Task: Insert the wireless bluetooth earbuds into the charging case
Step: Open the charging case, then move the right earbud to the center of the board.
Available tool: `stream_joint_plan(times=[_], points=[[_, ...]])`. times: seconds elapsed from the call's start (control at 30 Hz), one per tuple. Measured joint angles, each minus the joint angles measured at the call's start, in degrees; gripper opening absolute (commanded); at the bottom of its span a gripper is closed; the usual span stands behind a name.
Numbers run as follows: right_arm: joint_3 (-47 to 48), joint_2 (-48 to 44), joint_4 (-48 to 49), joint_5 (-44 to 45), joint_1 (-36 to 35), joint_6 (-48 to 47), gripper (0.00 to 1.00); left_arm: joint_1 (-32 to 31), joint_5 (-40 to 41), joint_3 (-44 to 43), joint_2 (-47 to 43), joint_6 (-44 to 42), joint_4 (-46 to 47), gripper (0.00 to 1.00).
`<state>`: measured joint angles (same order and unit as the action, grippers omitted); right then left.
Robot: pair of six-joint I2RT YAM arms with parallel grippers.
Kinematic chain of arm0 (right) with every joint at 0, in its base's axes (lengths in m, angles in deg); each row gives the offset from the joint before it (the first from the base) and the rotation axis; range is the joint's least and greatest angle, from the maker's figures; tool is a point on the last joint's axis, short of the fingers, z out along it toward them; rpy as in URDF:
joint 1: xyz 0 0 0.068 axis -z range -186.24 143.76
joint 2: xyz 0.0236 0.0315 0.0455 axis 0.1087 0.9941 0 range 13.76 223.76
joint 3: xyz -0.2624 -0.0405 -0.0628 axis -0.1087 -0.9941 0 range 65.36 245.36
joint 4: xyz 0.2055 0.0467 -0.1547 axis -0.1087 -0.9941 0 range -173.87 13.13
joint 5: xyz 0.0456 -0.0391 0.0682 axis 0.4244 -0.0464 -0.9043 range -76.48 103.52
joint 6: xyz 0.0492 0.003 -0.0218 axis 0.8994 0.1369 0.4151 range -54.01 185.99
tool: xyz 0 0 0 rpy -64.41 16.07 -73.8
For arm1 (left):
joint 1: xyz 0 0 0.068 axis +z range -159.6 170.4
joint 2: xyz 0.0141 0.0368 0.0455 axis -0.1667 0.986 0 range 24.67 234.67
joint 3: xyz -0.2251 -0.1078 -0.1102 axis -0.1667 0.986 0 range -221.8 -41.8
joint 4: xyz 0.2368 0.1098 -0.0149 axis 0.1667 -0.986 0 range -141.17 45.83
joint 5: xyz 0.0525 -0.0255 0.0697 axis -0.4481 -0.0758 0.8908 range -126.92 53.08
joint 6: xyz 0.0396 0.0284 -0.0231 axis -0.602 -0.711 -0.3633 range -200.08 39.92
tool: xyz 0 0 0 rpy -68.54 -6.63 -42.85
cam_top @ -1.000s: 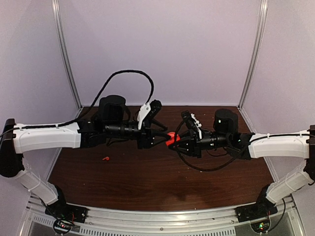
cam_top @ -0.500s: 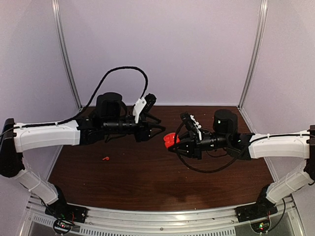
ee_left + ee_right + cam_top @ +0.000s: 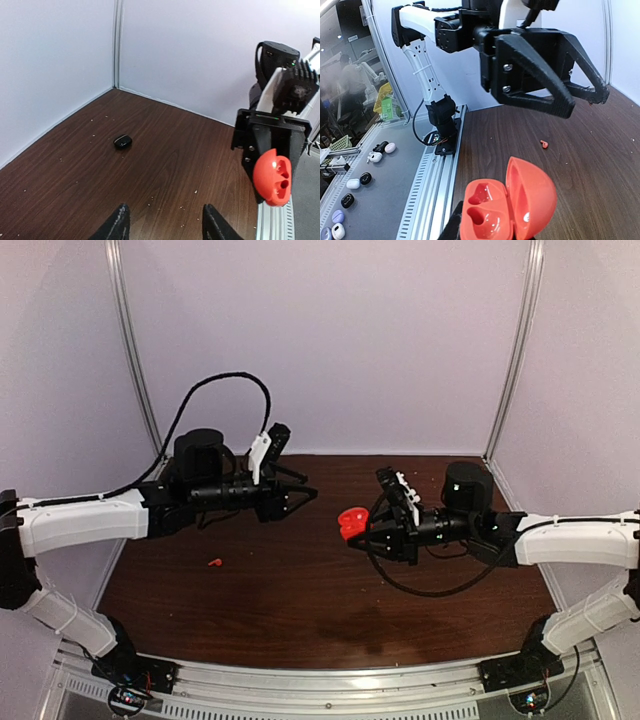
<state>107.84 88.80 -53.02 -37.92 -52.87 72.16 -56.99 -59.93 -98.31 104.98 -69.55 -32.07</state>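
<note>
Nearest the arm bases, the red earbud [image 3: 214, 562] lies alone on the table [image 3: 300, 610], left of centre in the top view and well apart from both grippers. In the right wrist view it [image 3: 544, 144] shows as a small speck at mid-right.

Further in, the right gripper [image 3: 358, 530] sits right of centre in the top view. Its jaws are closed on the case [image 3: 350, 523], which it holds above the table. The case lid is swung open. In the right wrist view the case [image 3: 507, 207] fills the bottom centre, and two moulded wells in the base show bare red.

The left gripper [image 3: 305, 495] sits left of centre, slightly further back, and points at the right gripper across a clear gap. Its fingers [image 3: 117, 227] stand partly apart with nothing between them. It touches neither the case nor an earbud.

Furthest back, a black earbud [image 3: 122, 142] case lies on the table at centre-left of the left wrist view, toward the corner where the two walls [image 3: 60, 60] meet. It cannot be made out in the top view.
</note>
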Motion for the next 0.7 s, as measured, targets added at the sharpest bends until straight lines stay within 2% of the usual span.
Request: stream_joint_plan(times=[0.27,0.5,0.7], points=[[-0.4,-3.8,-0.7,-1.0,-0.6,-5.0,0.05,9.6,0.0,0.6,-1.2,5.0,-1.9,0.52],[-0.4,-3.8,-3.0,-1.0,-1.0,-7.3,0.04,25.9,6.5,-1.1,-0.9,8.3,-12.9,0.53],[-0.4,-3.7,-3.6,-0.8,-1.0,-7.5,0.04,38.3,13.2,-1.3,2.8,10.2,-16.9,0.56]])
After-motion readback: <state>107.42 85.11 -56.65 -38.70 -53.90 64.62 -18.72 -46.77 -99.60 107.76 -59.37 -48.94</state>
